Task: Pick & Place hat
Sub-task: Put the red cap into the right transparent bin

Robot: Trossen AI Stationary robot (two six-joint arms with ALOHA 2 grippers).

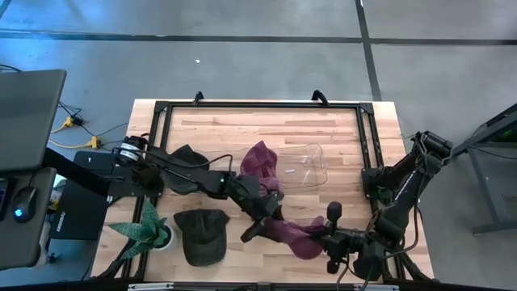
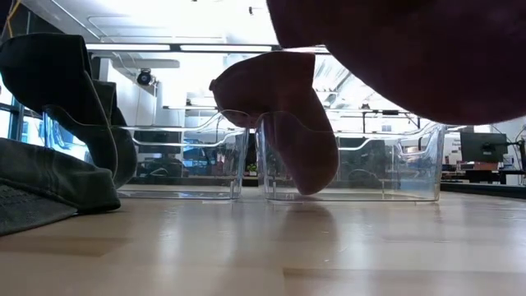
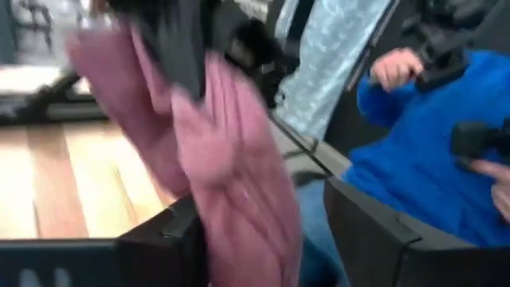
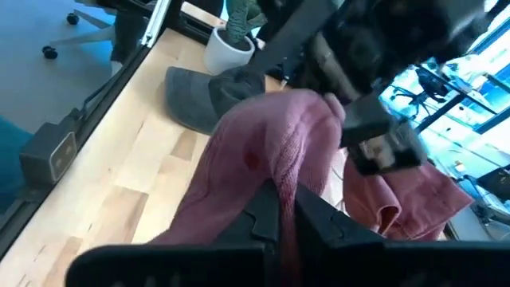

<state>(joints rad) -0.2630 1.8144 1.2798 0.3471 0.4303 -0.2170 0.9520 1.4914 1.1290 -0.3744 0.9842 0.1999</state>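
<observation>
Maroon hat stretched between two tools near the front of the wooden surface.

The maroon hat hangs well above the surface, front and centre. The right tool is clamped tight on a fold of it, its two dark fingers pressed together with the cloth pinched between them. The left tool sits at the hat's other end with its fingers parted, cloth draped across them; whether it grips cannot be told. The overhead view shows a second maroon hat draped on the clear bin, a dark cap lying flat beside a small potted plant, and another dark cap farther back. The left wrist view alone shows a person in a blue sleeve beyond the surface.
</observation>
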